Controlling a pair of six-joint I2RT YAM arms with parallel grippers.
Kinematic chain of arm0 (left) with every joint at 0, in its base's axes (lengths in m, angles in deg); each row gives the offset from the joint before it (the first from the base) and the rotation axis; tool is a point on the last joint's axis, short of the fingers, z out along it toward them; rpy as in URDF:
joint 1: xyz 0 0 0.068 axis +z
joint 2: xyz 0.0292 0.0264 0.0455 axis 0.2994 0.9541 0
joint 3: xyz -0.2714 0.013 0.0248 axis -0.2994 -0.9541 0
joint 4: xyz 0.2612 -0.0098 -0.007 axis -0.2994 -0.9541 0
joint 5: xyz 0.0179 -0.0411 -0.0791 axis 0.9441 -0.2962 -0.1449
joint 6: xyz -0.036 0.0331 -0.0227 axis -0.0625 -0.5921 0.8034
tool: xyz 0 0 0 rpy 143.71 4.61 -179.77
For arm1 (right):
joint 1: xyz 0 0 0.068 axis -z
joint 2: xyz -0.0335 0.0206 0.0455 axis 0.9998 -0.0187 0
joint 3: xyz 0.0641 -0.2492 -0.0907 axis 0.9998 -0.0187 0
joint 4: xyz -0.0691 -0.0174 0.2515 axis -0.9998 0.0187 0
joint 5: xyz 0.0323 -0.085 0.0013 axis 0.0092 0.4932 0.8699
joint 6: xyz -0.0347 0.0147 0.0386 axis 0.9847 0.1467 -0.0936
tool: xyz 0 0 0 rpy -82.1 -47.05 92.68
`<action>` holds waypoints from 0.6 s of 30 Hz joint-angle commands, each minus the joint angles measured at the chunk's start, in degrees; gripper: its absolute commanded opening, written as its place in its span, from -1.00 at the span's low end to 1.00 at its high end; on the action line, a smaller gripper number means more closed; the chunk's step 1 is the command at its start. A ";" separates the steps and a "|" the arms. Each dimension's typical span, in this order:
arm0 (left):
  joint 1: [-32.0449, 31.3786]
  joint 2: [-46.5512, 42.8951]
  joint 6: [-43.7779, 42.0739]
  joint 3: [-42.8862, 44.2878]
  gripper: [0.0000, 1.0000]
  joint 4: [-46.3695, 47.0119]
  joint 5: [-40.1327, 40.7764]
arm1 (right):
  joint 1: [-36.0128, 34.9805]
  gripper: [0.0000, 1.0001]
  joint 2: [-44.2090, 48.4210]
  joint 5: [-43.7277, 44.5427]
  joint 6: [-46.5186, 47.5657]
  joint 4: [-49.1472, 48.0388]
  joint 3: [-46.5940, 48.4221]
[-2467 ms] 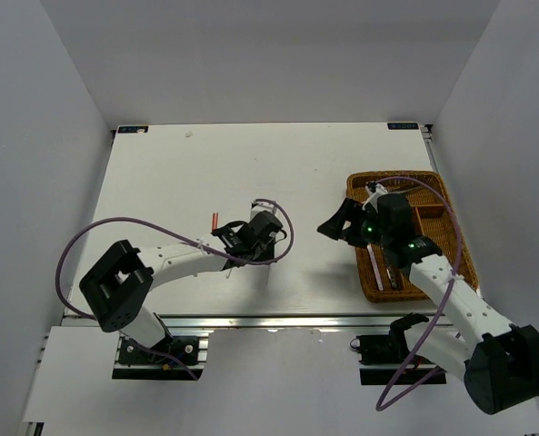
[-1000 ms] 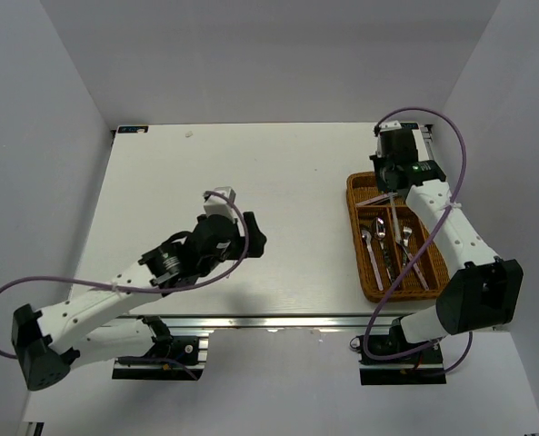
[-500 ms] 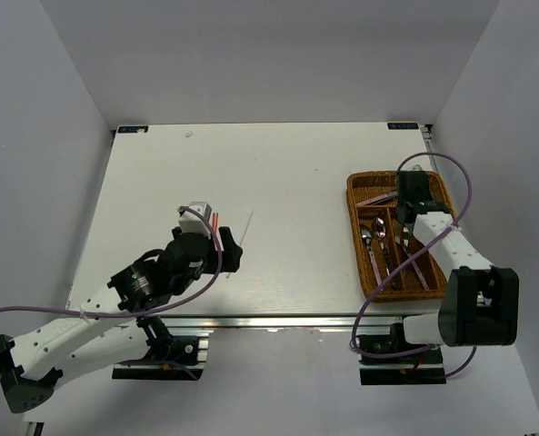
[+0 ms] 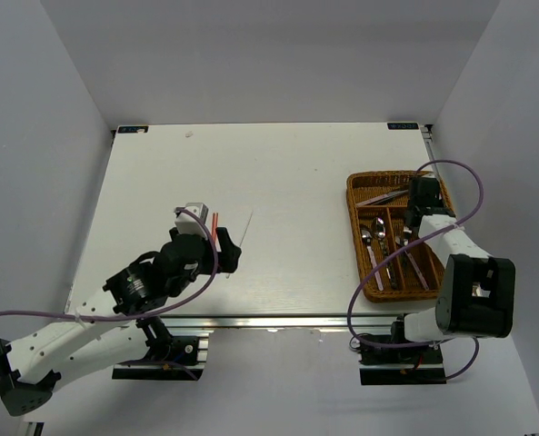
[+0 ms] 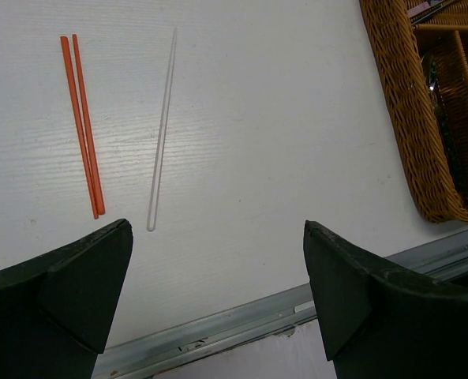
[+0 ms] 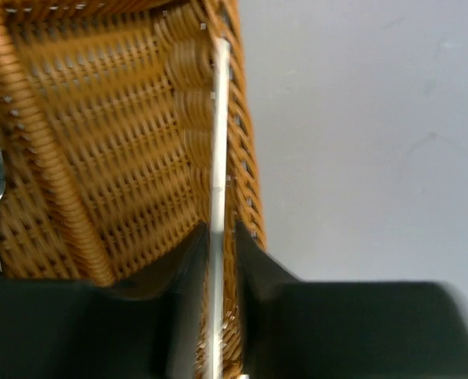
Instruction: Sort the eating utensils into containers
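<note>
The wicker tray lies at the right of the table and holds several silver spoons and forks, some pink-handled. My right gripper hangs over its far right corner. In the right wrist view the gripper stands slightly open around a white chopstick, which lies along the tray's woven wall; a gap shows beside the right finger. Two red-orange chopsticks and one white chopstick lie on the table. My left gripper is wide open just in front of them, holding nothing.
The metal rail at the table's front edge runs low across the left wrist view. The tray's near left corner shows at the right of the left wrist view. Grey walls close in the table on three sides.
My right gripper's jaws have parted from the white chopstick at the tray's far right corner. The left arm has risen and moved slightly to the left, its jaws still wide.
</note>
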 commanded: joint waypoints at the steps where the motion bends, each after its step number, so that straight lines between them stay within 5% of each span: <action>1: -0.26 0.40 -0.43 -0.51 0.96 -0.01 0.09 | -0.06 -0.42 -0.15 0.29 -1.63 -1.49 0.70; 11: -0.26 3.22 0.10 0.55 0.96 -1.23 2.28 | -0.06 0.23 4.32 -3.13 -8.12 4.73 7.53; 13: -0.26 3.48 1.41 0.81 0.96 -1.76 5.78 | -0.06 0.78 5.47 -9.35 -11.81 7.89 13.07; 18: 0.00 8.73 4.32 2.65 0.96 -3.35 13.00 | -2.42 0.78 12.67 -28.44 -25.60 14.77 20.20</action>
